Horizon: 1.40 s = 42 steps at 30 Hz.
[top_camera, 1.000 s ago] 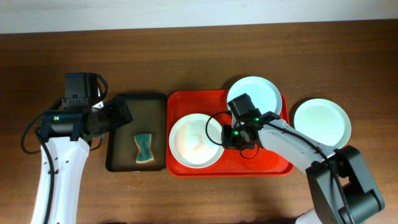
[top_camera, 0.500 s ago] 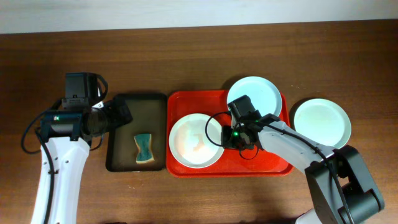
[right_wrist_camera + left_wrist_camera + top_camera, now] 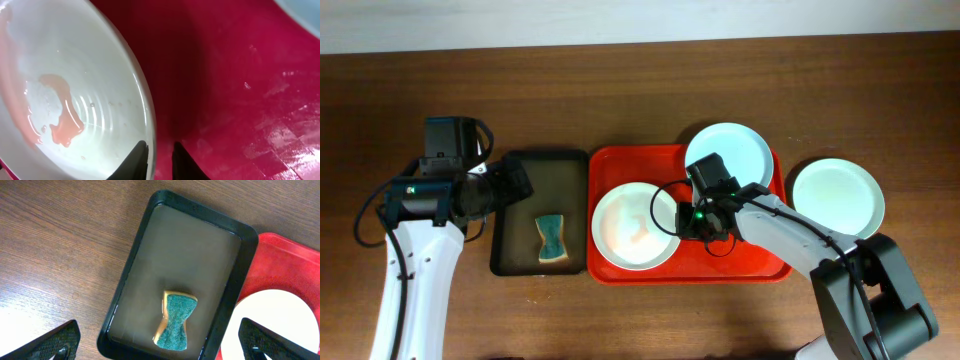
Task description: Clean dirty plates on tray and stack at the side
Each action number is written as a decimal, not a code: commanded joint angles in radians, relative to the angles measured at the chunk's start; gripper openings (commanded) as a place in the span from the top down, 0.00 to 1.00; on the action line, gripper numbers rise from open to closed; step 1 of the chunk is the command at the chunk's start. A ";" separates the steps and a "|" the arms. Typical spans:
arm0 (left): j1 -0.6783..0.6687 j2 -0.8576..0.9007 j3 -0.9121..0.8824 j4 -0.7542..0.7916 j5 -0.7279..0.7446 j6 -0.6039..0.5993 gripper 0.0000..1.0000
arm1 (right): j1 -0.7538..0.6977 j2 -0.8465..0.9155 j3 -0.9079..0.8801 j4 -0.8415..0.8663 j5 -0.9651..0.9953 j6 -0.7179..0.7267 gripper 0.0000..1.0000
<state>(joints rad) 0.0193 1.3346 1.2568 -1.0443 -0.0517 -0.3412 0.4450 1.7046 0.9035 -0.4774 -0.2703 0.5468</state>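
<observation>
The smeared plate [image 3: 630, 228] sits in the left, near part of the red tray [image 3: 760, 265]. The right jaws are part open astride its right rim, one fingertip [image 3: 137, 156] inside the lip and the other outside against the tray floor. That would be a thin pinch on one edge of a shallow dish. If the plate is lifted from there, its free left side may sag or swing, and it may twist out of the grip. The red smear [image 3: 62, 127] looks wet, so a tilt could send it running towards the rim or onto the tray.

A second plate [image 3: 735, 150] lies at the far right of the tray, close to the right arm [image 3: 775, 225], so a careless lift or turn could knock it. A third plate [image 3: 838, 197] rests on the surface [image 3: 620, 90] just right of the tray.

The left jaws are released, wide and empty, over the dark tray [image 3: 520, 170]. The sponge [image 3: 551, 240] lies untouched in its near part. A scrub against a weakly held plate would likely push it loose.
</observation>
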 commanded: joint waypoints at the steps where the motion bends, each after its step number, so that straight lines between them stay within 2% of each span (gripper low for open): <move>1: 0.003 -0.003 0.005 -0.001 0.011 -0.010 0.01 | 0.001 0.004 -0.007 -0.005 -0.013 0.000 0.81; 9: 0.003 -0.003 0.005 -0.001 0.011 -0.010 0.01 | 0.001 0.004 -0.007 0.040 -0.004 0.011 0.78; 23: 0.003 -0.003 0.005 -0.001 0.011 -0.010 0.01 | 0.006 0.004 -0.007 0.046 -0.033 0.011 0.77; 24: 0.003 -0.003 0.005 -0.001 0.011 -0.010 0.01 | 0.006 0.004 -0.007 0.044 -0.033 0.010 0.89; 25: 0.003 -0.003 0.005 -0.001 0.011 -0.010 0.01 | 0.006 0.004 -0.007 0.045 -0.032 0.010 0.96; 33: 0.003 -0.003 0.005 -0.001 0.011 -0.010 0.01 | 0.005 0.003 -0.006 0.073 -0.011 0.011 0.96; 42: 0.003 -0.003 0.005 -0.001 0.011 -0.010 0.01 | -0.028 -0.012 0.171 -0.187 -0.006 -0.053 0.96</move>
<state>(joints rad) 0.0193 1.3346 1.2568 -1.0439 -0.0517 -0.3412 0.4225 1.7046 1.0035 -0.6270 -0.2859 0.5282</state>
